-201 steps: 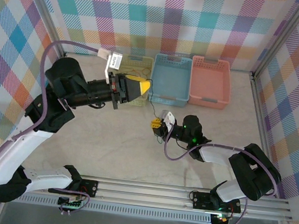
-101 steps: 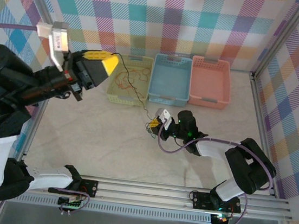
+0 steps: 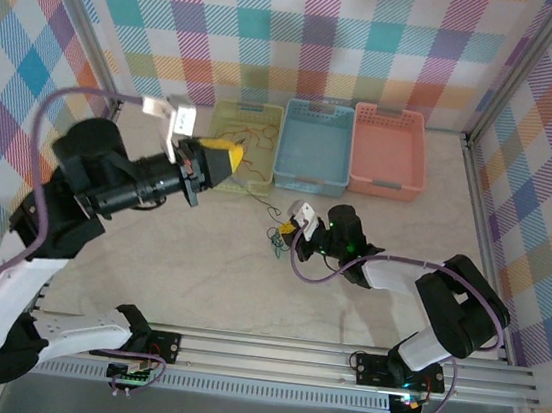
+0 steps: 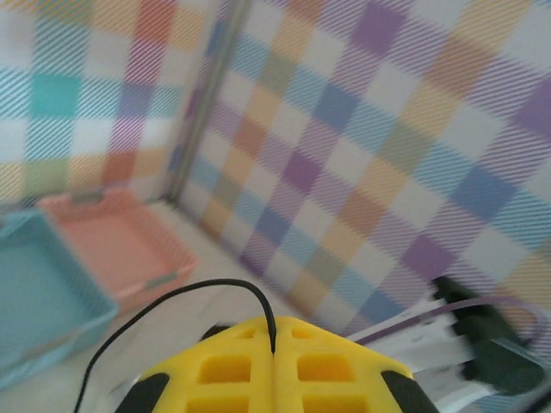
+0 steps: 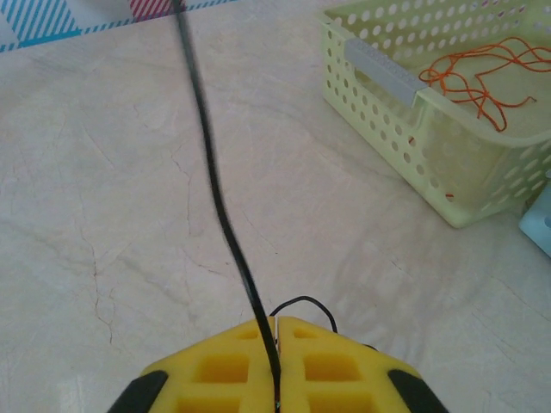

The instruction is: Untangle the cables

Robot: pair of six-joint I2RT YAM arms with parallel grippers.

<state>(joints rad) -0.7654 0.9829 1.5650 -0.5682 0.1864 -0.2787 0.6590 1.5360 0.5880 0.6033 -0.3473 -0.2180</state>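
Right gripper (image 5: 275, 325) sits low over the table (image 5: 103, 224), clamped shut on the black cable (image 5: 219, 206), leftover wires (image 3: 277, 241) just beside it. Farther out, the left gripper (image 4: 274, 327), also pinching that cable, is still held high toward the yellow-green basket (image 5: 387, 120) holding the orange cable (image 5: 469, 82); we judge the black strand nearly freed.

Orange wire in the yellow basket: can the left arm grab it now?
Probably not yet: the left gripper is shut on the black cable and must drop it before taking the orange wire.
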